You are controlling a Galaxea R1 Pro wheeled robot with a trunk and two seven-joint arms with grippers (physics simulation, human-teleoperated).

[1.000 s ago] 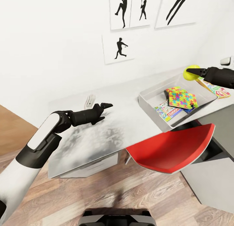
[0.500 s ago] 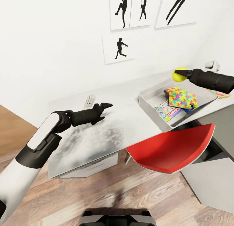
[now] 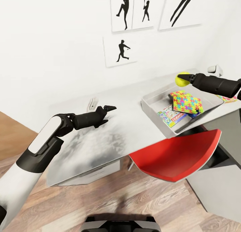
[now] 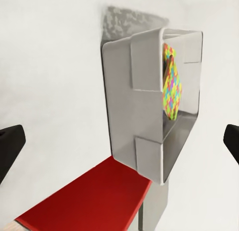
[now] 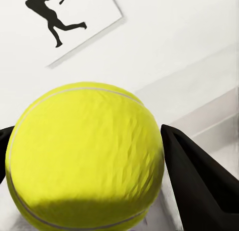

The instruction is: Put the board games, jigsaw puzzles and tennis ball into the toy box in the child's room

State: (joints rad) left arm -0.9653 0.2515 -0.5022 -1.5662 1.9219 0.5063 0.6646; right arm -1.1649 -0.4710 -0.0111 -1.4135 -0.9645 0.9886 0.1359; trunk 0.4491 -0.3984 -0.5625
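The big pale tabletop (image 3: 110,125) runs from the near left to the far right, along a white wall with black-figure pictures (image 3: 120,50). A red chair (image 3: 177,155) sits tucked under its near right edge.

The grey toy box (image 3: 150,101) rests on the right part of the tabletop. Inside it lies a bright jigsaw puzzle (image 3: 185,101) on top, with the Monopoly board game (image 3: 170,116) flat under it at the near side. A bit of a blue box peeks out by the puzzle's right edge. Another colourful board game (image 3: 229,98) lies on the tabletop to the far right, outside the box.

The left pincer (image 3: 107,112) hangs over the bare middle of the tabletop. Its two tips are wide apart and it has nothing in it.

The right pincer (image 3: 186,79) reaches in from the right, up in the air over the far edge of the toy box. It squeezes the yellow tennis ball (image 3: 182,79) between its two black fingers (image 5: 199,181).
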